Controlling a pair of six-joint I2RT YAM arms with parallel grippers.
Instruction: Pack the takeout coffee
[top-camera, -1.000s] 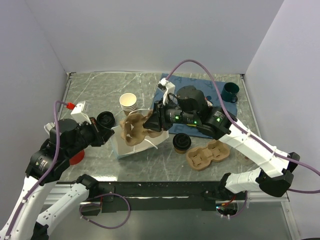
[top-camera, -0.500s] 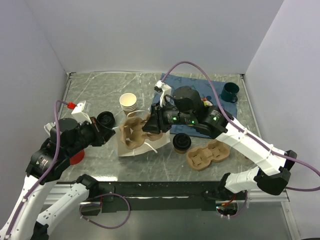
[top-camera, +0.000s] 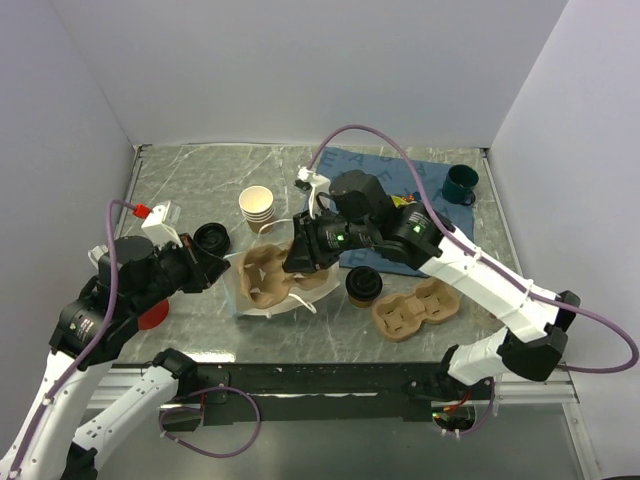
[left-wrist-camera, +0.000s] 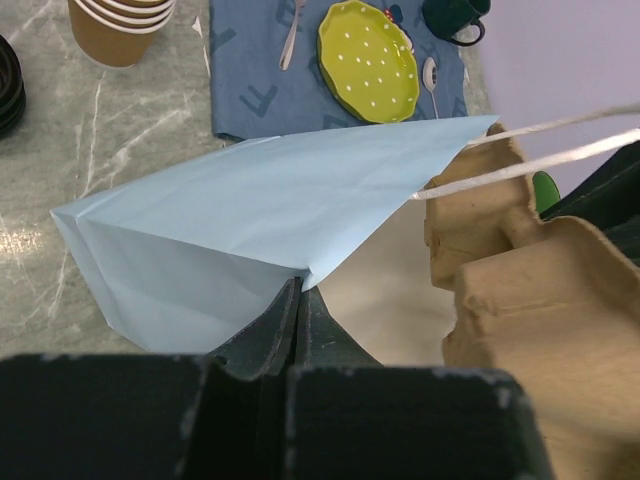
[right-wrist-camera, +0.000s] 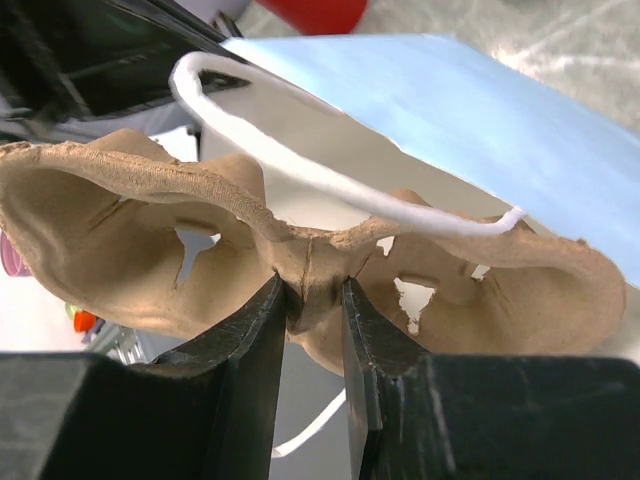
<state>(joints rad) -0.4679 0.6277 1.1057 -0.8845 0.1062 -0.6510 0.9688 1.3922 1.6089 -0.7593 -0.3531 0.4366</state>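
Observation:
The takeout coffee (top-camera: 363, 284), a cup under a black lid, stands on the table right of the bag. My right gripper (top-camera: 300, 262) (right-wrist-camera: 313, 295) is shut on the middle ridge of a brown pulp cup carrier (top-camera: 268, 272) (right-wrist-camera: 120, 230). It holds the carrier tilted in the mouth of the light blue paper bag (top-camera: 250, 300) (left-wrist-camera: 230, 220). My left gripper (top-camera: 226, 266) (left-wrist-camera: 298, 290) is shut on the bag's upper edge and holds the mouth open. One white bag handle (right-wrist-camera: 330, 185) loops over the carrier.
A second pulp carrier (top-camera: 415, 310) lies near the front right. A stack of lidless cream cups (top-camera: 257, 207) and black lids (top-camera: 212, 238) stand behind the bag. A blue cloth (top-camera: 400, 172) carries a yellow plate (left-wrist-camera: 367, 60) and spoons. A green mug (top-camera: 461, 184) is at the far right.
My right gripper has carried the cup carrier down and slightly towards the front, further into the bag's mouth. The left gripper keeps its hold on the bag edge.

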